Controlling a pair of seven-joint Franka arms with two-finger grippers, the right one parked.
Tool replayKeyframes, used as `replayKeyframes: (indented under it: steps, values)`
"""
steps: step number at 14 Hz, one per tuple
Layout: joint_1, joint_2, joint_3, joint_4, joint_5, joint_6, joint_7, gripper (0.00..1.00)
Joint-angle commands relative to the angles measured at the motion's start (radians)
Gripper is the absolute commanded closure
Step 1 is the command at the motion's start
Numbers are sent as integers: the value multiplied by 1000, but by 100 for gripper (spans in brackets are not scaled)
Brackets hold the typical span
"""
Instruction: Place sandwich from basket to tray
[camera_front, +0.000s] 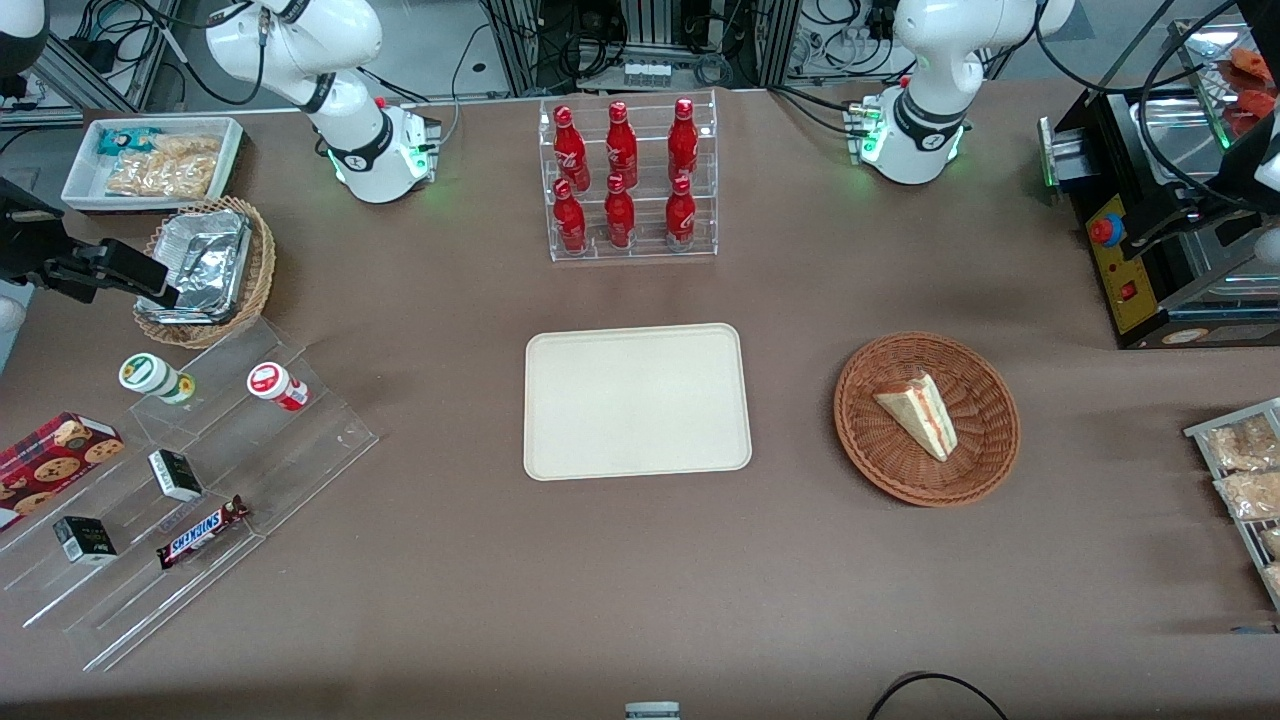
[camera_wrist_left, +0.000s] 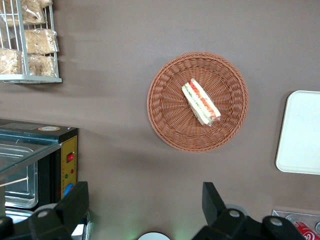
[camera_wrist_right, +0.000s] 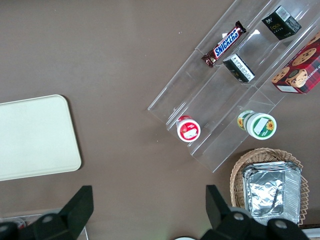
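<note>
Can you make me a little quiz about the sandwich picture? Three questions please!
1. True or false: the sandwich already lies on the tray.
2. What holds the sandwich: A) the basket, B) the bottle rack, C) the foil-lined basket?
3. Fill in: the gripper hangs high above the table, fingers ____, holding nothing.

Key: 1 false; 2 A; 3 open.

Reddish-brown round woven wicker basket (camera_front: 927, 418), pale triangular bread sandwich (camera_front: 918, 414) with red-green filling stripes, plain cream rectangular plastic tray (camera_front: 637, 401), black two-finger gripper (camera_wrist_left: 145, 209) high above brown table (camera_front: 640, 580)
</note>
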Motion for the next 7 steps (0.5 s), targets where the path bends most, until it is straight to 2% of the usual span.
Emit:
replayKeyframes:
  steps: [1,4,7]
  values:
    - [-6,-29,1,-22,-10,-19,7,0]
    - [-6,-6,-13,-23,-11,-10,4,0]
    - [-8,75,-28,-34,-13,5,-30,0]
